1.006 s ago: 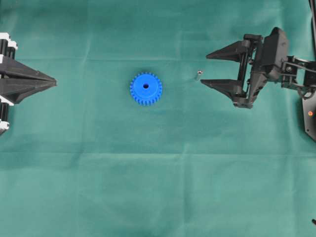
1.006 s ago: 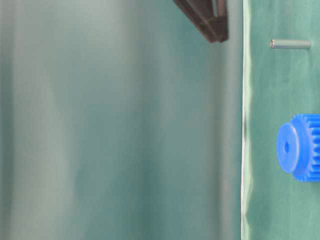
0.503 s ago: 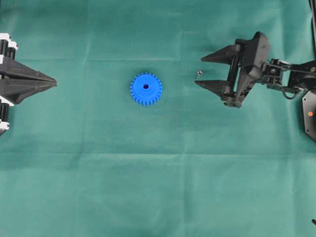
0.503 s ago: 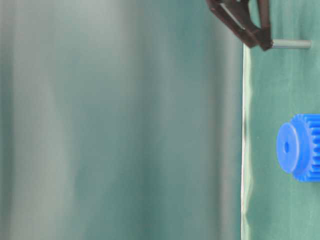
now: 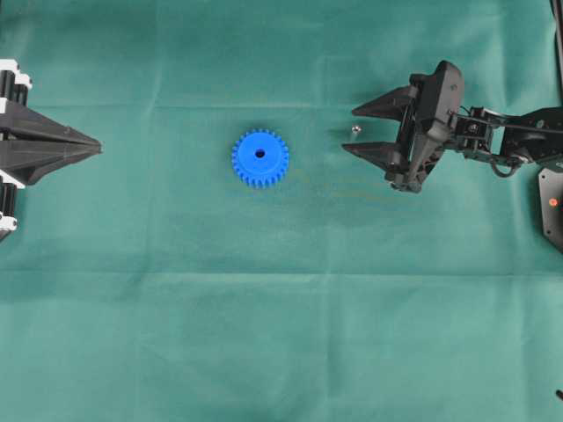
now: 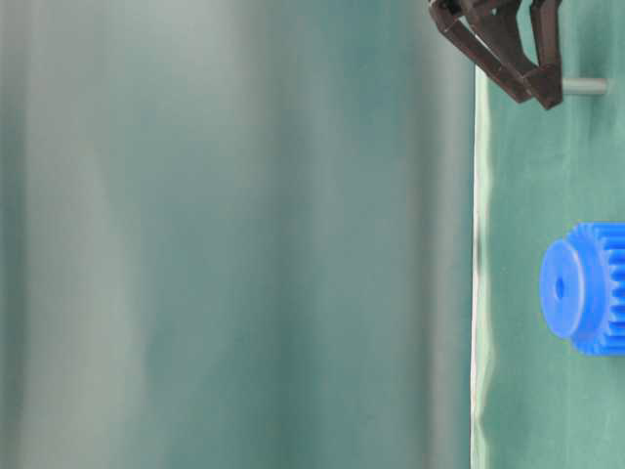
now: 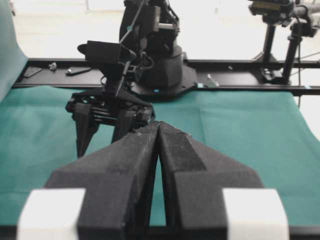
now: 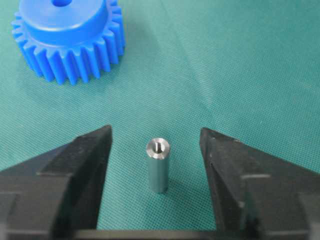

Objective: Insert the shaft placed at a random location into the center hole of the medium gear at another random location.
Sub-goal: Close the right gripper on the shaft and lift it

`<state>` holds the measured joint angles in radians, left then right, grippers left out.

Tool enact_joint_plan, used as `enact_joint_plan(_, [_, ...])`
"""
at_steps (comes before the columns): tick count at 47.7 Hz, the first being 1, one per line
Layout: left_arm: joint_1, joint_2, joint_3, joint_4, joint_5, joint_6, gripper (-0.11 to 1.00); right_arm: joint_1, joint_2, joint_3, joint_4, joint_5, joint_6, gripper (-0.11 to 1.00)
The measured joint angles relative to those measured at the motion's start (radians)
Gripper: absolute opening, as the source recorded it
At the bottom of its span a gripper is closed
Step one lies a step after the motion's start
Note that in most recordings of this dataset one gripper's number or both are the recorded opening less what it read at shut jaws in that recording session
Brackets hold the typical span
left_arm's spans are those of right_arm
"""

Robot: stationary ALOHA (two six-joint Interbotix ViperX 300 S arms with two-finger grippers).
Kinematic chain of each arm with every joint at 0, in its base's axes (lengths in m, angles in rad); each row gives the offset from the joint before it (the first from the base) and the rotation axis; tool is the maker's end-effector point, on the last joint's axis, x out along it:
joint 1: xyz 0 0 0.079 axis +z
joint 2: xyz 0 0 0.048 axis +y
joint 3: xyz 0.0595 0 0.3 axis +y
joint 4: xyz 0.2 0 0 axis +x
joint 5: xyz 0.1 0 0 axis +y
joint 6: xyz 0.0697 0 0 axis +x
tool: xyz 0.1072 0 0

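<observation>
The shaft (image 8: 158, 165) is a small silvery pin standing upright on the green cloth, also seen as the shaft (image 5: 355, 129) from overhead and the shaft (image 6: 585, 86) at table level. My right gripper (image 8: 156, 145) is open, one finger on each side of the pin with gaps on both sides; overhead the right gripper (image 5: 349, 129) sits at the pin. The blue medium gear (image 5: 260, 158) lies flat left of it, its center hole (image 5: 260, 153) facing up; the gear (image 8: 67, 35) shows beyond the pin. My left gripper (image 7: 158, 125) is shut and empty at the far left (image 5: 95, 146).
Green cloth (image 5: 281, 308) covers the whole work surface. The right arm's base (image 7: 160, 65) and a black rail (image 7: 240, 90) stand at the far edge in the left wrist view. A cloth edge (image 6: 479, 293) runs vertically in the table-level view.
My right gripper moved left and down until its fingers straddle the shaft, and the fingers have narrowed. The gear, shaft and left gripper stayed put.
</observation>
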<state>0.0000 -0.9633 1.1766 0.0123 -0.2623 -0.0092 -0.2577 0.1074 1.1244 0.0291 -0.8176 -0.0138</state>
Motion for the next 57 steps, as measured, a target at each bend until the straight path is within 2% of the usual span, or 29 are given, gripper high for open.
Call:
enact_joint_plan(7, [0.000,0.000,0.000,0.000,0.000,0.000,0.00,0.000,0.000,0.002,0.000,0.000,0.000,0.22])
enact_joint_plan(10, [0.000,0.002,0.000,0.000,-0.002,0.000,0.00,0.000,0.000,0.002,0.000,0.000,0.000,0.13])
enact_joint_plan(32, [0.000,0.002,0.000,-0.002,0.005,0.000,0.00,0.000,-0.029,0.002,-0.003,0.006,0.000,0.13])
enact_joint_plan(38, [0.000,0.002,0.000,-0.002,0.006,0.000,0.00,0.000,-0.106,0.002,-0.003,0.067,0.000,0.13])
enact_joint_plan(49, [0.000,0.002,0.000,0.000,0.006,0.000,0.00,0.000,-0.282,-0.014,-0.005,0.249,0.000,0.13])
enact_joint_plan(57, [0.000,0.006,0.000,0.000,0.006,0.000,0.00,0.000,-0.314,-0.015,-0.005,0.293,-0.002,0.13])
